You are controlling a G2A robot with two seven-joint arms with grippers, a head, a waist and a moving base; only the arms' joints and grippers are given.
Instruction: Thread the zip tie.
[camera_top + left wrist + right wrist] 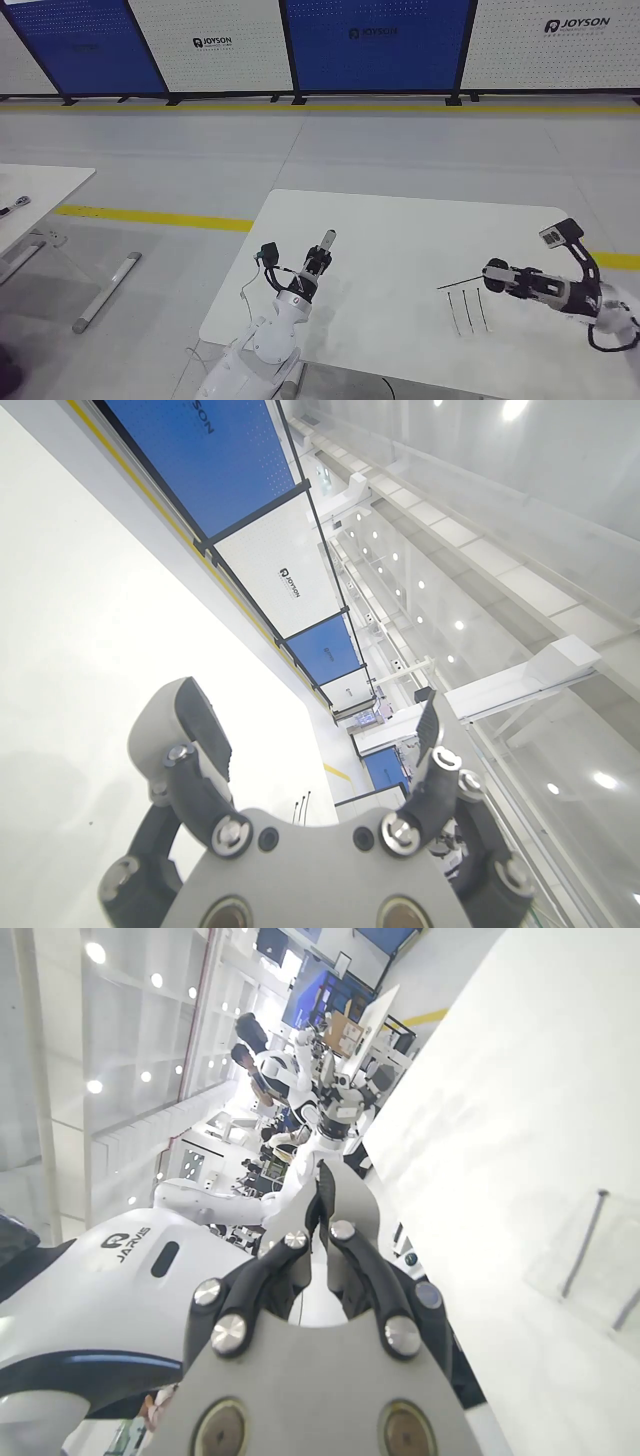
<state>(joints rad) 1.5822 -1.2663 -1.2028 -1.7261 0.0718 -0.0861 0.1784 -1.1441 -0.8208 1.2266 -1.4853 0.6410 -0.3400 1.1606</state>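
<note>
There is writing on the perforated wall panels far behind the three zip ties: each white panel has a small dark logo with a word beside it, and each blue panel a fainter one. I leave these unread. The three zip ties are thin, black and straight, and they lie side by side, nearly parallel, on the white bench. In my right wrist view one of them shows a small head at one end. A fourth, the slanted zip tie, is just as thin and dark. It runs askew just beside the ends of the three and meets the tip of my right pincer. That pincer's fingers are pressed together, clamped on the tie's end as seen from above. My left pincer is well apart from the three ties, across the bench, tilted upward with its jaws spread wide.
</note>
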